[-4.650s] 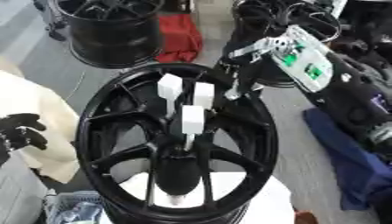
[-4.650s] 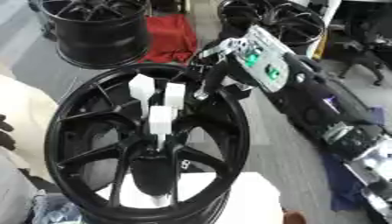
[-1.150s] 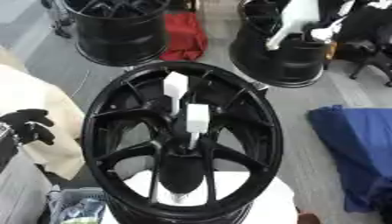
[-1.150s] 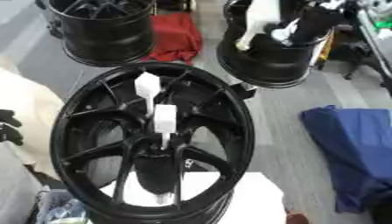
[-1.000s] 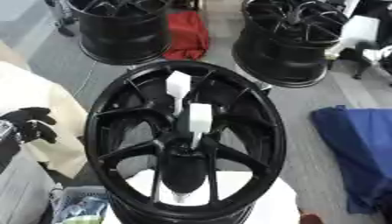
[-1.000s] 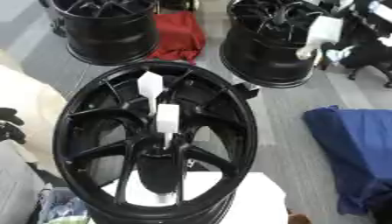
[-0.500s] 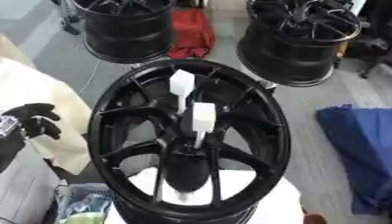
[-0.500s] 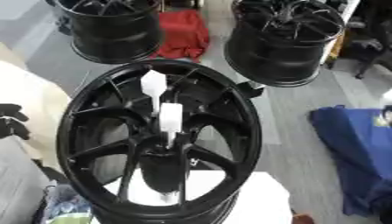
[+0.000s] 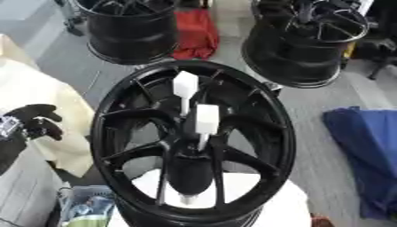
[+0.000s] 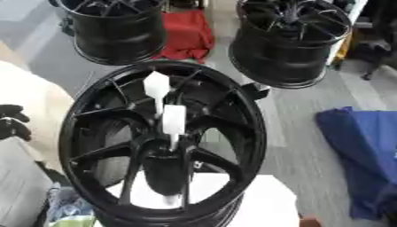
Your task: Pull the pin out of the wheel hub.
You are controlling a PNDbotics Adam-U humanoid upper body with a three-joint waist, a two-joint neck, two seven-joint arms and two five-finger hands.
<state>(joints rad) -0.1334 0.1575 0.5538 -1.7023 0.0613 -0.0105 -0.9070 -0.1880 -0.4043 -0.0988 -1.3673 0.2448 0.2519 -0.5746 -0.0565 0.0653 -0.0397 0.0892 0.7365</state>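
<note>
L hand [image 9: 35, 122]: black, at left edge, fingers curled, holding nothing; apart from the hub, beside a cream cloth [image 9: 39, 93].
L hand, view diff: left eye showed most of the hand plus a silver bit at the wrist; right eye showed only curled fingers, cut by the frame edge.
R hand: in neither view.
Hub [image 9: 194, 142]: big black spoked wheel, centre of both views, face up, tilted a bit toward the camera, sitting on a white surface [image 10: 256, 195] seen thru the spokes.
Pins: two white pegs w/ thin stems stood in the hub centre. Near pin [image 9: 206, 119] upright just above the hub's middle; far pin [image 9: 185, 84] behind it, closer to the far rim. Neither touched by a hand.
Hard to tell: where the stems seat in the hub, lost in black. A small white spot low on the centre spoke, unclear what.
Around: two more black wheels at top, left wheel [image 10: 116, 26] and right wheel [image 10: 291, 37], red cloth [image 9: 194, 33] between them. Blue cloth [image 9: 368, 150] on the grey floor at right, cut by the edge. Coloured clutter at bottom left, partly behind the rim.
</note>
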